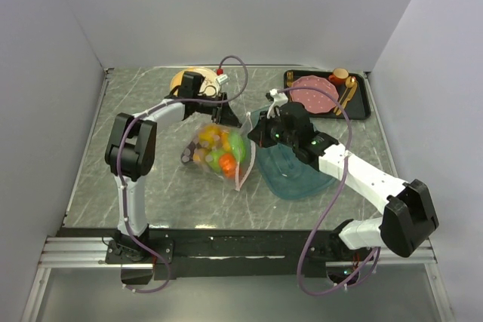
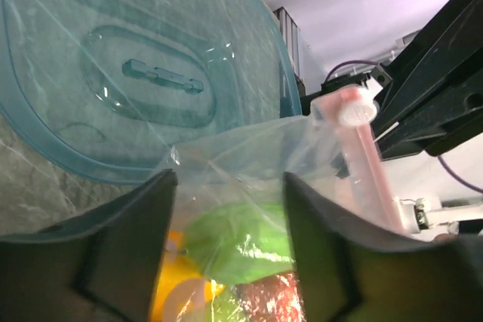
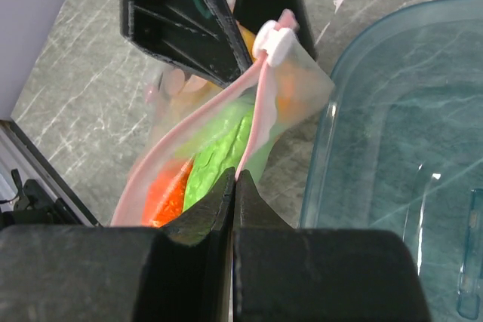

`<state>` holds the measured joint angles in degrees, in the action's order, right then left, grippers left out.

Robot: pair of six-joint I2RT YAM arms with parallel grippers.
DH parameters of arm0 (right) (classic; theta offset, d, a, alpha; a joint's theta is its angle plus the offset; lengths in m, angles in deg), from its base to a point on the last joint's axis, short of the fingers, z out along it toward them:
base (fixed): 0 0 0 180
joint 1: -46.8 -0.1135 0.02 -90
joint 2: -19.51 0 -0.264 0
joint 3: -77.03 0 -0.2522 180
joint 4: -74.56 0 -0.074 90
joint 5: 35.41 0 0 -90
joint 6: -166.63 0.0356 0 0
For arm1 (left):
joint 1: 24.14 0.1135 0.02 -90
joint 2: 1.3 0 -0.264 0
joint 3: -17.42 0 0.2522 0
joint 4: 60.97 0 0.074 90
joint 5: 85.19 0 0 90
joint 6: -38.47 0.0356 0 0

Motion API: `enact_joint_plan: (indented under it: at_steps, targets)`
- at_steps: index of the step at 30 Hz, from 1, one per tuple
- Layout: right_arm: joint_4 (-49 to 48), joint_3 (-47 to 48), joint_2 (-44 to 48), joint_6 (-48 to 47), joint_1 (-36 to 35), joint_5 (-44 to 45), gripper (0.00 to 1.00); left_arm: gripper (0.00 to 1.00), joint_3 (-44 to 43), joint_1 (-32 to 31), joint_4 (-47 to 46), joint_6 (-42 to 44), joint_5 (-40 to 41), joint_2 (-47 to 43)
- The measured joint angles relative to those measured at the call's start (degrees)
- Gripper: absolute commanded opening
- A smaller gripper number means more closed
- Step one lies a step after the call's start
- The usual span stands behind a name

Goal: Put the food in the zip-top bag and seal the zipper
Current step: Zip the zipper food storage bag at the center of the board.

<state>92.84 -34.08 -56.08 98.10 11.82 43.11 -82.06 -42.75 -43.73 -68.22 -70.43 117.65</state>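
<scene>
The zip-top bag (image 1: 215, 152) lies mid-table with the food (image 1: 224, 154) inside it: green, orange and yellow pieces show through the plastic. Its pink zipper (image 1: 243, 170) runs down its right edge. In the right wrist view my right gripper (image 3: 235, 179) is shut on the zipper (image 3: 256, 111), below the white slider (image 3: 270, 43). My left gripper (image 2: 229, 186) is open and straddles the bag's top over a green piece (image 2: 241, 239). The slider (image 2: 356, 111) sits just beyond its right finger. In the top view the left gripper (image 1: 226, 120) and right gripper (image 1: 253, 135) flank the bag's far end.
The teal oval tray (image 1: 298, 175) lies right of the bag, touching it, and under my right arm. A black tray with the pink plate (image 1: 317, 92) stands at the back right. A round tan object (image 1: 181, 81) sits at the back behind my left arm.
</scene>
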Motion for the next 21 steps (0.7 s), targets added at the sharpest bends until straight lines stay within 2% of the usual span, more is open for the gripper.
enact_joint_plan:
  at_steps: [2,3,5,6,9,14,21]
  targets:
    - [0.26,0.00,-0.17,0.07,0.00,0.02,0.00,0.33,1.14,-0.04,-1.25,-1.31,0.04,-0.17]
    - [0.33,0.00,-0.31,0.09,0.00,0.11,0.00,0.24,1.68,-0.09,-2.38,-2.03,0.15,-0.31]
    - [0.66,0.00,-0.52,0.13,0.00,0.26,0.01,0.20,3.06,-0.13,-4.59,-4.17,0.61,-0.98]
    - [0.72,0.00,-0.57,0.15,0.00,0.28,0.01,0.08,4.04,-0.13,-6.34,-5.38,0.96,-1.49]
    - [0.72,0.00,-0.59,0.37,0.00,0.70,0.01,0.01,6.25,-0.13,-10.69,-9.62,2.47,-3.08]
    - [0.68,-0.31,-0.74,1.25,0.04,2.14,0.07,0.01,7.26,-0.13,-11.72,-12.81,7.32,-5.77]
    - [0.70,-0.33,-5.09,2.27,0.15,2.23,0.13,0.01,17.57,-0.11,-7.98,-12.94,17.00,-16.90]
